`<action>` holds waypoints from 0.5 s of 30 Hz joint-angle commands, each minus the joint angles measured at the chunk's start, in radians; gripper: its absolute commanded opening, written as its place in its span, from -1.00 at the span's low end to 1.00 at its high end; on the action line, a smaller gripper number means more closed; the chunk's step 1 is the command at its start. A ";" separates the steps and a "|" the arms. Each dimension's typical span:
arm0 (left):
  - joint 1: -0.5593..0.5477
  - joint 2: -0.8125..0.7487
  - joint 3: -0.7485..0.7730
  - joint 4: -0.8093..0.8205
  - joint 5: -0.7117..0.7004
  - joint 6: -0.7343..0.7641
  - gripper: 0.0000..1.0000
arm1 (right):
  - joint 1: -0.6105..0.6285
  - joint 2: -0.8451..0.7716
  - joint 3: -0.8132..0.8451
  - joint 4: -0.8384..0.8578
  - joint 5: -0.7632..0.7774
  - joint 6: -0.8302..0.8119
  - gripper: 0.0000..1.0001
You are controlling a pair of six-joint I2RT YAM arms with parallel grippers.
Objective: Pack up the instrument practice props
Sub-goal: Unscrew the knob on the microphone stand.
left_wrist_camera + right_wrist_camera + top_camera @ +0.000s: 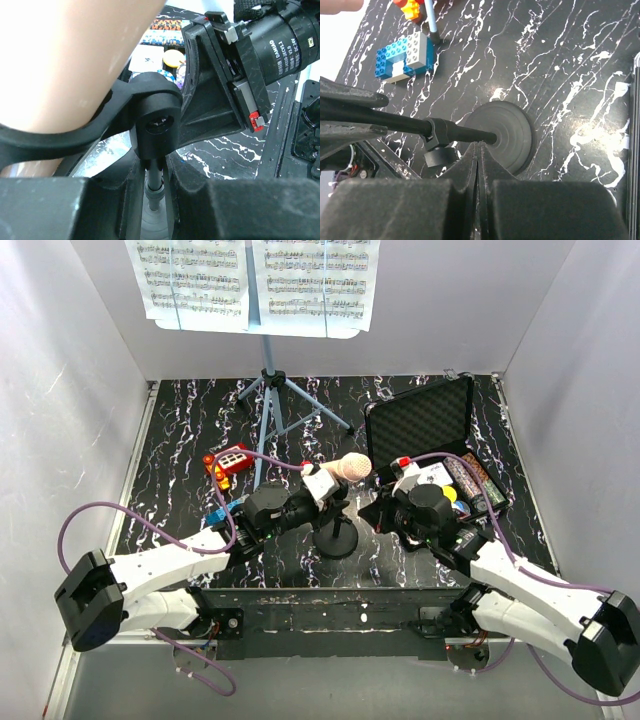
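Music stand (268,390) at the middle of the tabletop's (180,440) rear edge, sheet-music pages (250,280) on its top. Case (420,420) toward the right rear corner. Microphone stand (338,540) near the middle of the front edge, microphone (350,468) on it, just left of the case. Small toy (228,462) left of the music stand's legs; toy block (213,516) in front of that toy, left of the microphone stand.

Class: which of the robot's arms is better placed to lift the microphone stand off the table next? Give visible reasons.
Left, probably: the left tool is closed on the microphone stand, at the stem under its clip. The right tool is shut, tips well above the stand's base, apparently gripping nothing.
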 commanded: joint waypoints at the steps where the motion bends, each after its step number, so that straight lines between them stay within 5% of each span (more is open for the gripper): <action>1: -0.008 0.005 -0.039 -0.099 0.009 -0.014 -1.00 | 0.003 0.002 0.083 -0.076 0.051 0.031 -0.82; 5: -0.008 -0.019 -0.053 -0.100 0.000 -0.023 -1.00 | -0.012 -0.016 0.027 -0.038 -0.097 0.214 -0.06; 7: -0.008 -0.035 -0.059 -0.102 -0.005 -0.017 -1.00 | -0.023 -0.028 -0.006 0.010 -0.169 0.314 0.11; 15: -0.010 -0.053 -0.063 -0.074 -0.042 -0.005 -1.00 | -0.032 -0.015 -0.100 0.188 -0.312 0.691 0.24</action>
